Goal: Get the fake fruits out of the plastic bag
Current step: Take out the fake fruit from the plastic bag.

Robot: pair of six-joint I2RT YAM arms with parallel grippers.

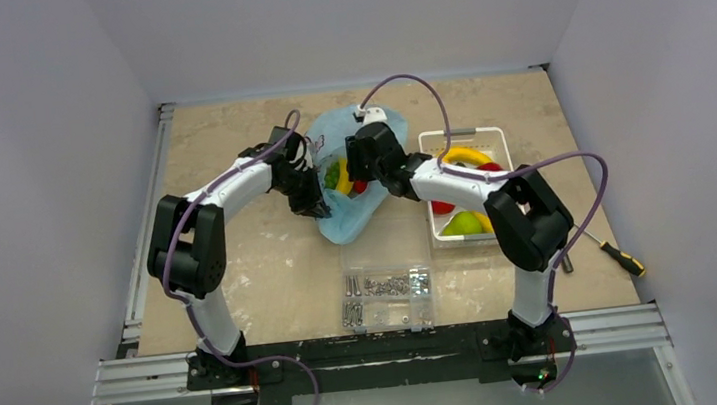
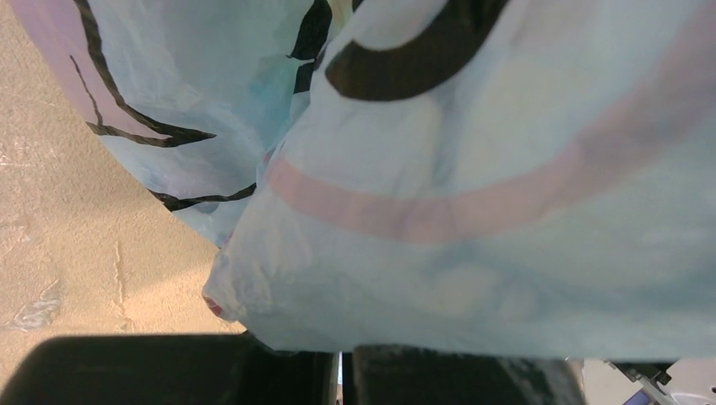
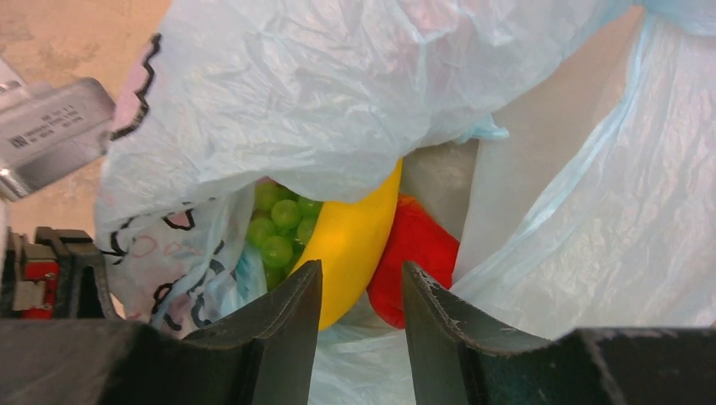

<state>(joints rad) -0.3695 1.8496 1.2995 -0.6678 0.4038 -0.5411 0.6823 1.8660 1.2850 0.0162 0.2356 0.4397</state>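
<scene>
The light-blue plastic bag lies at the table's middle back with its mouth held open. Its crinkled film with dark print fills the left wrist view. My left gripper is shut on the bag's left edge. My right gripper sits at the bag's mouth, jaws apart with nothing clamped between them. Just beyond its fingertips, inside the bag, lie a yellow fruit, a red fruit and a green grape bunch. The overhead view shows the same fruits as green, yellow and red spots.
A white slotted basket stands right of the bag, holding a yellow, a red and a green fruit. A clear compartment box of silver screws sits near the front middle. A screwdriver lies at the front right.
</scene>
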